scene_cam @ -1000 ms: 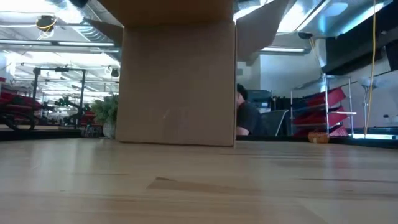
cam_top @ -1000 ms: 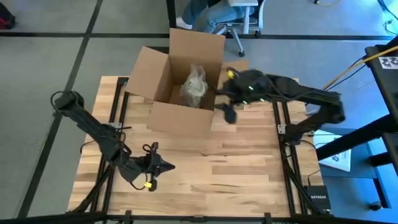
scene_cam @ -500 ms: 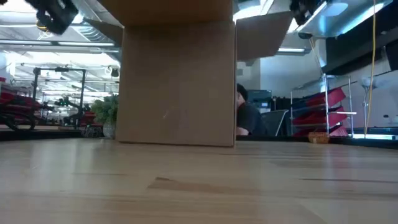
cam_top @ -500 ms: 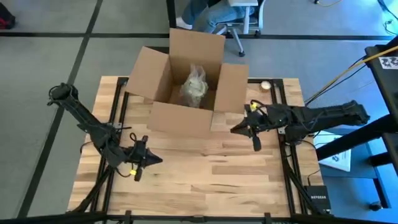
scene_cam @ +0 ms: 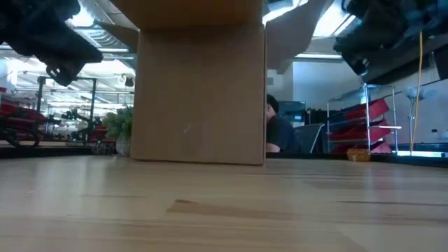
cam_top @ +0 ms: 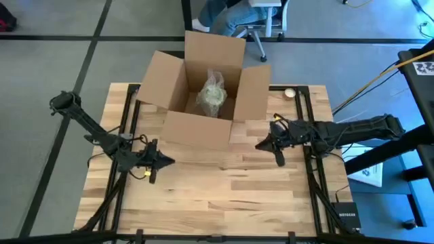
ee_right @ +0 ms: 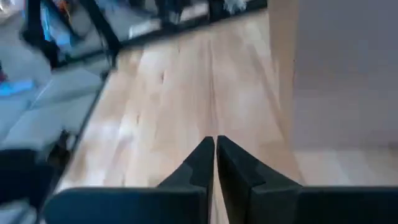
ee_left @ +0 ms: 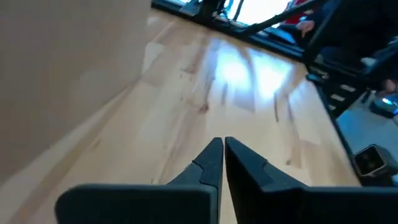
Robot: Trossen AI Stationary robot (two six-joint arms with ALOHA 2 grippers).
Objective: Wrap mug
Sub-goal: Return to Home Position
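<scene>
Task item: the mug (cam_top: 211,95), swaddled in clear bubble wrap; only a greenish tint shows through the crinkled sheet. It lies inside the cardboard box (cam_top: 196,130), near the back wall.

Mug, change: none. The bundle lies in the same spot in the box as a second ago, with nothing touching it.

Box: open, flaps spread, at the far middle of the table (cam_top: 224,196). It has not shifted.

Right gripper (cam_top: 259,144): a second ago it hung at the box's right flap; it has drawn back and now sits over bare wood near the box's front right corner, apart from it. In the right wrist view the fingers (ee_right: 202,158) are closed to a thin slit and carry nothing.

Left gripper (cam_top: 166,161): it has edged slightly back on the table's left side and is close to the box's front left corner. In the left wrist view the fingers (ee_left: 210,158) are likewise pressed nearly together and empty.

Low view, change: dark arm parts now fill both upper corners, where none showed a second ago, so both arms have come down lower.

Meaning for the task: wrapping and boxing look done. Both arms seem to be retreating to rest, and only parking appears to remain.

Risk: slight. The left arm is close enough to the front flap to nudge the box.

Bystander: a person (scene_cam: 276,133) seated beyond the table, taking no part.
</scene>
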